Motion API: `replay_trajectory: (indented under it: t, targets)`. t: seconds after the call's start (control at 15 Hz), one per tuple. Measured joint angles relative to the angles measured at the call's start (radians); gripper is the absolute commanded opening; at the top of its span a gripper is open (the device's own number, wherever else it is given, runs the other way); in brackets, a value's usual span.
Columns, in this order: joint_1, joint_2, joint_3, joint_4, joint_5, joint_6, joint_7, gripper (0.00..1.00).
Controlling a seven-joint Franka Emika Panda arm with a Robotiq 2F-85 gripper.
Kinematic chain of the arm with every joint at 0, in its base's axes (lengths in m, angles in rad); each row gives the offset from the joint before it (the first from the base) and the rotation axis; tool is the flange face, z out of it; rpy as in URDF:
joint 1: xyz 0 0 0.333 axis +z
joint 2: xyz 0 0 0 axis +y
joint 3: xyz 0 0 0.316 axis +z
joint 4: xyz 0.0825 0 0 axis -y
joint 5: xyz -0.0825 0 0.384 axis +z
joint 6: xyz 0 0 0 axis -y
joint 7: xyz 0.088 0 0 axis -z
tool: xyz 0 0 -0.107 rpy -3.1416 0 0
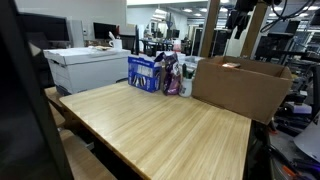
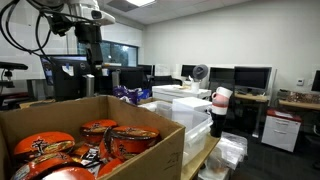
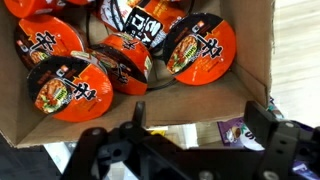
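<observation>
gripper: wide open, empty, hovering above the box.
box: tabletop's far corner.
noodle bowls: crammed inside, walls hold them.

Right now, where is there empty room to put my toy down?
The table is bare across its whole near part, in front of the bags and the box. The far edge is crowded with those. The box itself is mostly filled with noodle bowls.
</observation>
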Motion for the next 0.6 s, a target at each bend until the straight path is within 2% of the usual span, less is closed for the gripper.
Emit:
replay_trajectory:
  t: [0.6]
  targets:
    - [-0.103, 0.006, -0.03, -0.024, 0.026, 0.114, 0.222, 1.0]
